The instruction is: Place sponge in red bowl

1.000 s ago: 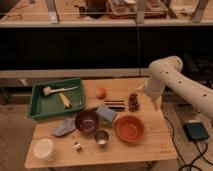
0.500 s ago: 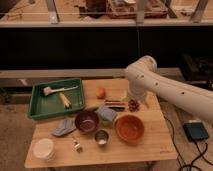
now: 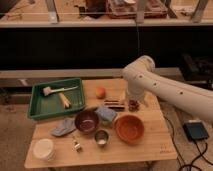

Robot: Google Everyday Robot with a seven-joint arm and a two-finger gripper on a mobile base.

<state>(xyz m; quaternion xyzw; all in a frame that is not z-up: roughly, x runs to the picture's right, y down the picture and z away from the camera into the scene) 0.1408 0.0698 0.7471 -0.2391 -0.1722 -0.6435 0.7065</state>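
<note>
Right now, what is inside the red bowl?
Nothing visible: the red bowl shows a bare inside, none of it covered. The sponge lies on the table just left of it, beside the purple bowl. The gripper hangs behind the red bowl.

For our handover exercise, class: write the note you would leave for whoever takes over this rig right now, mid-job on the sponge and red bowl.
Gripper: high over the back right of the table, behind the red bowl, not at the sponge.
Sponge: lying on the table between the purple bowl and the red bowl.
Red bowl: looks empty.
Done: nothing yet.
Left: reach the sponge, grasp it, lift it, release it in the red bowl.
</note>
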